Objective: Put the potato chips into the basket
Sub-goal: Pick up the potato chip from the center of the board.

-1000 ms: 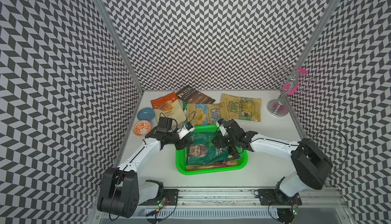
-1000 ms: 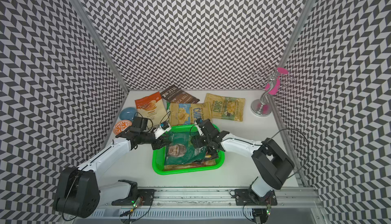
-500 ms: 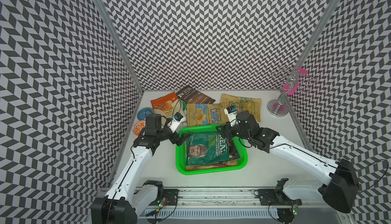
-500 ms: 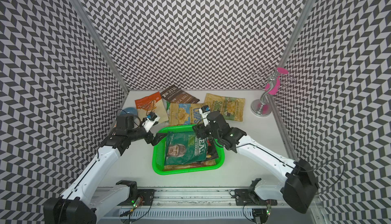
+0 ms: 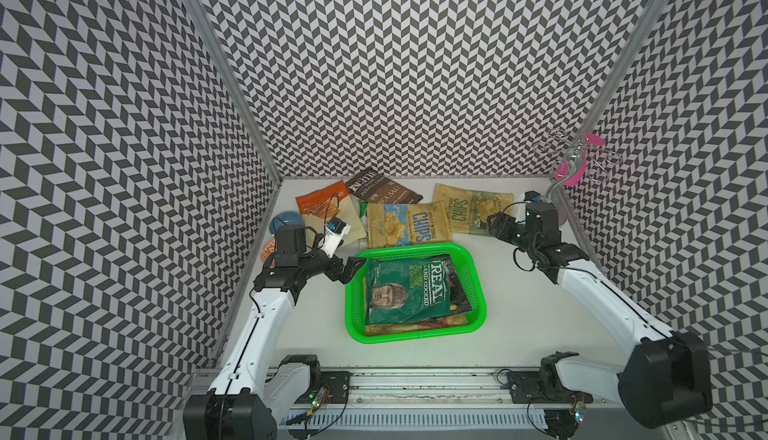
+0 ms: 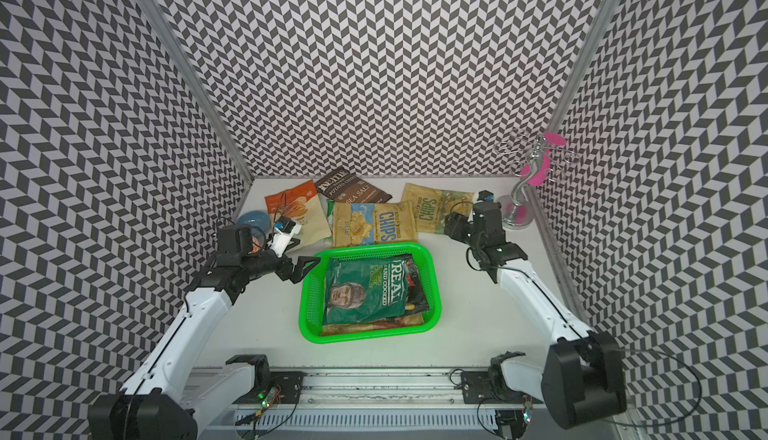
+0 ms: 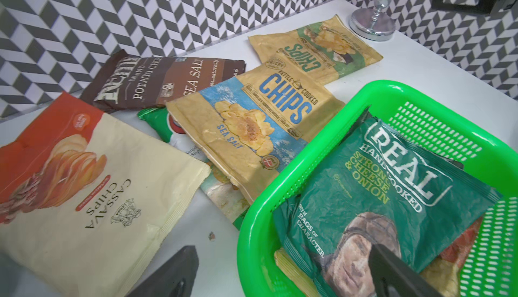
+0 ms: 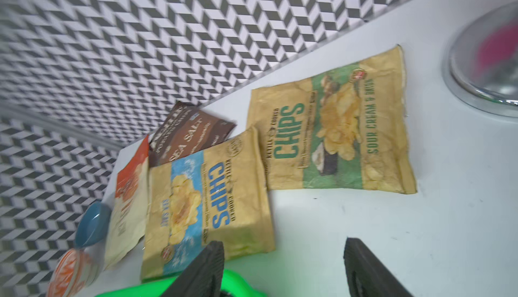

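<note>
At the basket [image 5: 415, 336] rim, left gripper [image 5: 355, 269] now wide open, empty: green bag [image 5: 407, 292] is in. Right gripper [image 5: 496, 226], open and empty, is over at the tan sour-cream bag [image 5: 469, 209], likely next.

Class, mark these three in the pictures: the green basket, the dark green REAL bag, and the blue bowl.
basket [image 5: 353, 305]: top view, on its left rim.
REAL bag [image 5: 409, 292]: top view, on the middle of its face.
blue bowl [image 5: 286, 221]: top view, on its hollow.

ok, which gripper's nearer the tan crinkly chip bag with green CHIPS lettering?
Right. The right gripper is at a corner of the tan bag; the left gripper is far off, above the rim of the green plastic basket.
</note>
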